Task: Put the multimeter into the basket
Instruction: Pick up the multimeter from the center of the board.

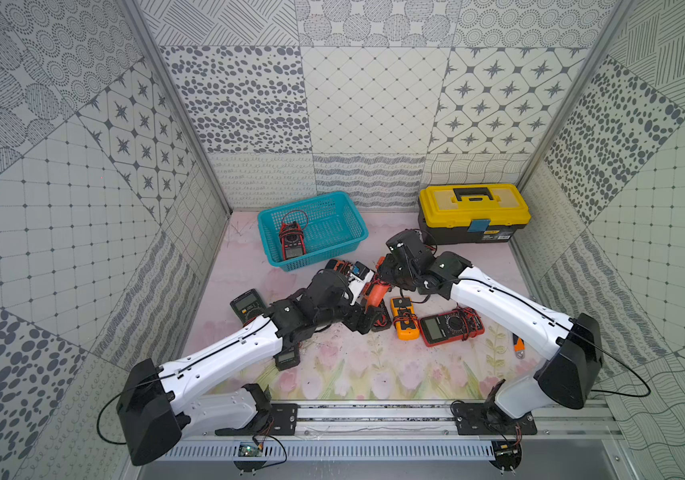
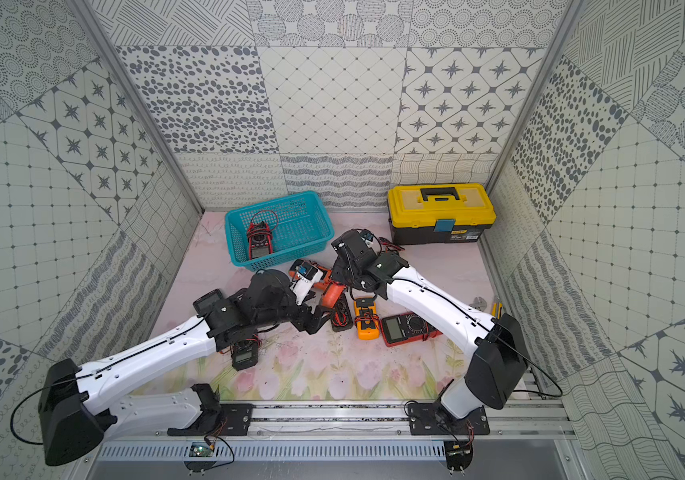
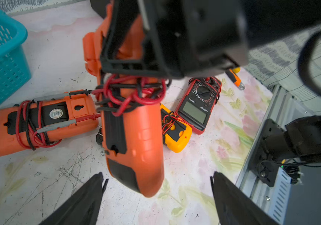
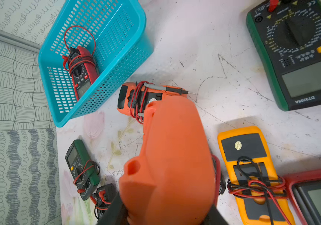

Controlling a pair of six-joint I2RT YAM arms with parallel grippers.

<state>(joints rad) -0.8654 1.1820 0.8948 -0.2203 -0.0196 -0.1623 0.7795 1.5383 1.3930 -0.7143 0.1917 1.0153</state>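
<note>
Right pincer (image 4: 167,216) clamps one end of the orange rubber-cased multimeter (image 4: 175,152), held above the middle of the floral-printed table (image 4: 194,48). Left pincer (image 3: 157,178) gapes wide at its free end (gripping nothing). Best carry it high over the near rim of the turquoise perforated plastic basket (image 4: 120,64) at the far left corner, releasing beside the red clamp meter (image 4: 81,72).

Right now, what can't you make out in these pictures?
- Screen of the orange multimeter: faces away in both wrist views.
- Tips of the right claw: right wrist view, behind that meter.
- Small black meter: top view, half under the left arm.
- Toolbox contents: lid shut.
- Red meter: right wrist view, cut by the edge.
</note>
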